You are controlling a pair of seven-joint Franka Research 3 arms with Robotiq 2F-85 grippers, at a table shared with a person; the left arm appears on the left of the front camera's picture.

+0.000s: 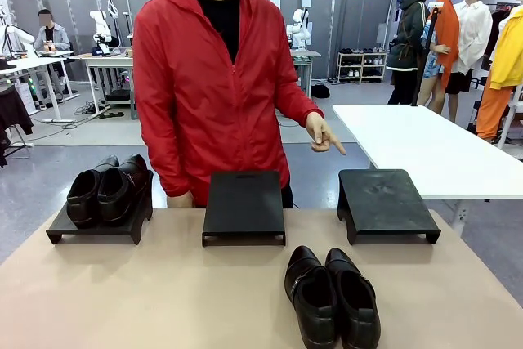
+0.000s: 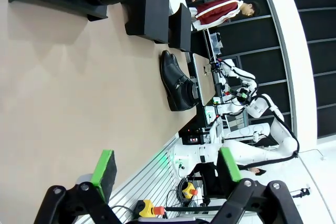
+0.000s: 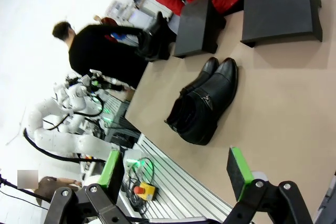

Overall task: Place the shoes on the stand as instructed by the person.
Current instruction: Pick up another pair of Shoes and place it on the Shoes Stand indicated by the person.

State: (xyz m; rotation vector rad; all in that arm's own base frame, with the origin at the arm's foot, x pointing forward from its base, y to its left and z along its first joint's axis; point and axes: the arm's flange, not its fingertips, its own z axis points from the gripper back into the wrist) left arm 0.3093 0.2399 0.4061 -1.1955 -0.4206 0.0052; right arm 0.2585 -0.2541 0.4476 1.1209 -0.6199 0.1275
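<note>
One pair of shiny black shoes (image 1: 331,296) lies on the tan table, near the front, right of the middle. A second pair (image 1: 109,190) sits on the left black stand (image 1: 57,233). The middle stand (image 1: 243,206) and the right stand (image 1: 384,202) are bare. The person (image 1: 212,79) in a red jacket stands behind the table, one hand (image 1: 324,135) pointing down toward the right stand. My left gripper (image 2: 167,166) is open, far from the table pair (image 2: 177,81). My right gripper (image 3: 176,169) is open too, above and short of that pair (image 3: 205,103).
A white table (image 1: 425,140) stands behind the right stand. Bare tan tabletop (image 1: 147,300) spreads at the front left. Other people stand in the background.
</note>
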